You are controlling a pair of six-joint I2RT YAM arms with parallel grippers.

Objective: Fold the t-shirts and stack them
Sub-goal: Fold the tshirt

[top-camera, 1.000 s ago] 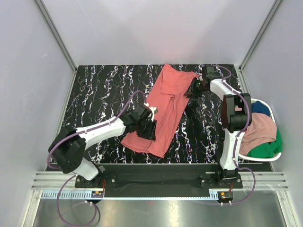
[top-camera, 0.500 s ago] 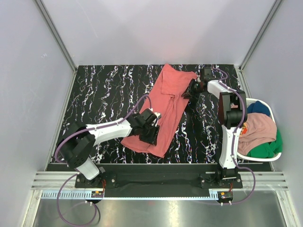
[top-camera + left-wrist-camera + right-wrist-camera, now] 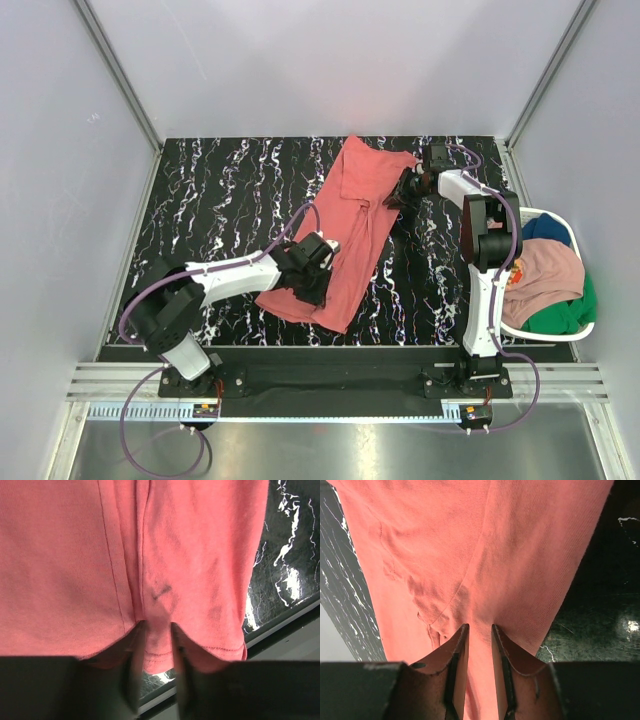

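The coral-red t-shirt [image 3: 355, 225] lies folded lengthwise on the black marbled table [image 3: 220, 200], running from far right to near centre. My left gripper [image 3: 312, 280] is at its near end, slightly open and closing over the cloth by the hem [image 3: 156, 630]. My right gripper [image 3: 402, 190] is at the shirt's far right edge, part open at a fold of the coral cloth [image 3: 480, 627]. The dusty pink t-shirt [image 3: 550, 270], dark blue t-shirt [image 3: 552, 230] and green t-shirt [image 3: 560, 318] lie heaped in the basket.
The white laundry basket [image 3: 592, 318] stands off the table's right edge beside the right arm. The table's near edge shows just below the shirt's hem in the left wrist view [image 3: 280, 625]. White walls and metal posts surround the table.
My left gripper has moved a little towards the near end of the coral-red shirt, and its arm has swung. The right gripper has hardly moved.
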